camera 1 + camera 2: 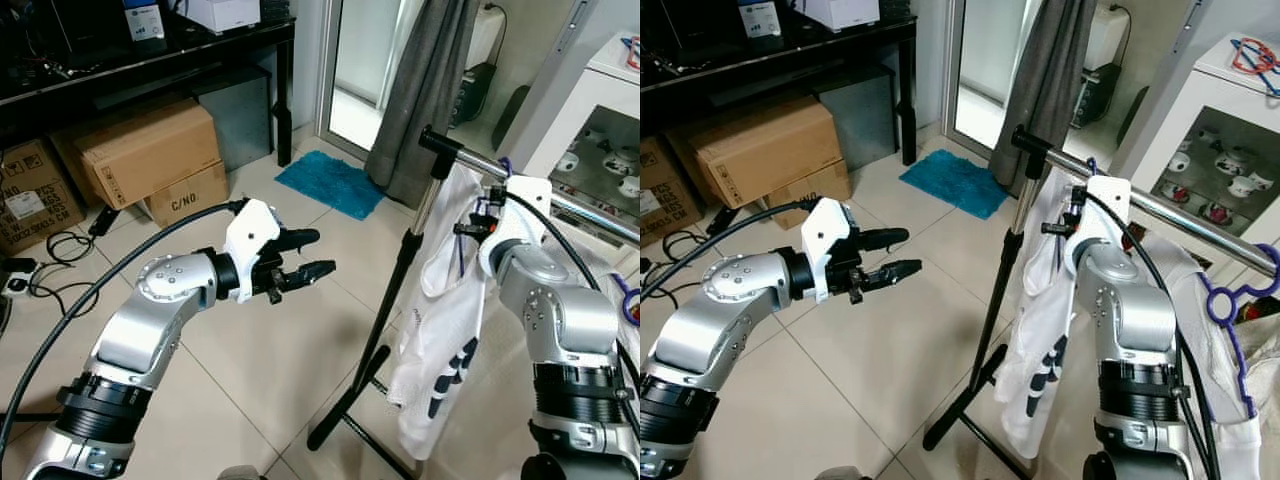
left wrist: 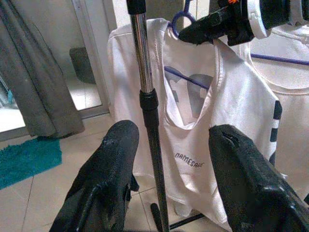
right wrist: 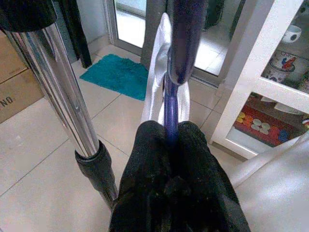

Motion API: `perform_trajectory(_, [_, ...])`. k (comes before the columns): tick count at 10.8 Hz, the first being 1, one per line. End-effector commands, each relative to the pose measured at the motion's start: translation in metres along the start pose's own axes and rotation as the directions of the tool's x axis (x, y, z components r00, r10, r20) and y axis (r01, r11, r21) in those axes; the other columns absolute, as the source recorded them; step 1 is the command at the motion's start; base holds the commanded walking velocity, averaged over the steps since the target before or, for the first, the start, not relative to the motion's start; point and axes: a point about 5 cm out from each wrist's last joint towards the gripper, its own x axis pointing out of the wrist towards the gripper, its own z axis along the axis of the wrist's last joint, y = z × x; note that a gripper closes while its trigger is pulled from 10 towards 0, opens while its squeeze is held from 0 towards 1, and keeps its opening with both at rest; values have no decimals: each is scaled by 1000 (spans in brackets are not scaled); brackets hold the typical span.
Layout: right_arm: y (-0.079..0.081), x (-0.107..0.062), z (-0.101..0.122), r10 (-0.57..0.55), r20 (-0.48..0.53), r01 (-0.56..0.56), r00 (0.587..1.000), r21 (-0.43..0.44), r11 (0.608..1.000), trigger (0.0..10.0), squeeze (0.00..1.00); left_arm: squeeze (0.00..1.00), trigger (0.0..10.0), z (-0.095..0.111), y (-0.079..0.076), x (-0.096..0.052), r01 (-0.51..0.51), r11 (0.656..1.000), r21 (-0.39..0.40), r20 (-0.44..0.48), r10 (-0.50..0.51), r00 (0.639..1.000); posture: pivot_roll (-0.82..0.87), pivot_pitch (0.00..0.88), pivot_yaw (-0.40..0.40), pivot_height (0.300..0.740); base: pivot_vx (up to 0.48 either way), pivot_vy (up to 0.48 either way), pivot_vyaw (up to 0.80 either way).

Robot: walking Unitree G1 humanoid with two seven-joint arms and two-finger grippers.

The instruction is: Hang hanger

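Note:
A purple hanger (image 3: 174, 58) carries a white T-shirt (image 1: 435, 340) with dark print. My right gripper (image 3: 166, 133) is shut on the hanger's neck, just under its hook (image 2: 181, 19). It holds the hanger close against the chrome rail (image 1: 470, 157) of the clothes rack, near the rail's left end. The hook's top reaches the rail, but I cannot tell whether it rests on it. My left gripper (image 1: 315, 252) is open and holds nothing. It hangs in the air to the left of the rack's upright pole (image 2: 147, 96), pointing at it.
A second purple hanger (image 1: 1225, 300) with a white garment hangs further right on the rail. The rack's black legs (image 1: 345, 410) spread over the tiled floor. Cardboard boxes (image 1: 150, 150), a teal mat (image 1: 330, 182), a grey curtain (image 1: 425, 90) and a white glass-front cabinet (image 1: 610, 150) surround the area.

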Motion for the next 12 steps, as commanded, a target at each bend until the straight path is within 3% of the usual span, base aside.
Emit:
perform_trajectory(1, [-6,2,-2,-18,-24,18,1000,0,1000,10000,663,0,10000,2,-2,3,10,1000,23,-2,-9,1000,111,0,-63,740,0,0,0])
perform_trajectory(2, [-5,2,2,-9,-6,9,1000,8,1000,10000,1000,0,10000,2,-2,3,8,1000,26,-2,-8,1000,112,0,-63,740,0,0,0])
perform_trajectory(6, [-3,4,16,-18,41,17,999,7,1000,10000,1000,0,10000,3,-2,3,10,1000,27,-1,-10,1000,108,0,-64,740,0,0,0])
perform_trajectory(7, [-2,4,20,-21,50,21,999,-2,1000,10000,0,0,10000,3,-2,3,9,1000,27,-1,-9,1000,110,0,-66,740,0,0,0])
perform_trajectory(8, [0,4,18,-13,38,13,999,-8,1000,10000,0,0,10000,2,-2,3,8,1000,28,-4,-8,1000,112,0,-67,740,0,0,0])
perform_trajectory(9, [0,4,14,-13,23,13,1000,-10,1000,3059,0,0,10000,2,-2,3,7,1000,29,-6,-7,1000,113,0,-68,740,0,0,0])
perform_trajectory(10, [0,4,12,-15,17,16,1000,-7,1000,0,0,0,10000,2,-2,2,7,1000,29,-7,-7,1000,113,0,-68,740,0,0,0])
perform_trajectory(12, [-1,3,11,-16,12,16,1000,2,1000,0,0,0,10000,1,-1,2,9,1000,29,-10,-8,1000,110,0,-64,740,0,0,0])
